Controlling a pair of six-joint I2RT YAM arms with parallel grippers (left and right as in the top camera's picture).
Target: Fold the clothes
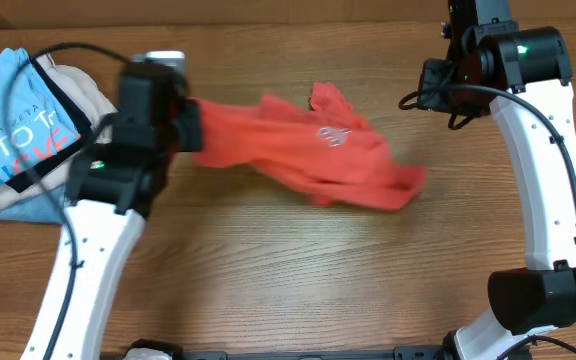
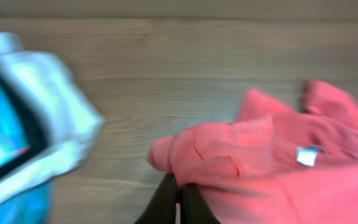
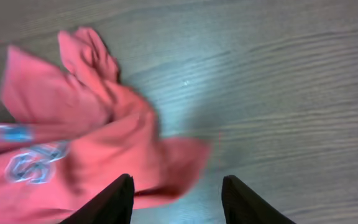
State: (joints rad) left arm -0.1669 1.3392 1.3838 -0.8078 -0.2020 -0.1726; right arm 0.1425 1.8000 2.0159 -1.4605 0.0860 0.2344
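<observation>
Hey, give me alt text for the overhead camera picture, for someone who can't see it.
A crumpled coral-red T-shirt lies on the wooden table, its left end pinched by the left hand. The right hand hangs apart beyond its right end. A light-blue shirt and beige garment sit piled at far left.

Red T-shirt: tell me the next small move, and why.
Probably lower the right gripper and pinch the free end of the red T-shirt: its jaws stand open by the cloth, the left gripper is shut on the other end, and the shirt lies bunched.
</observation>
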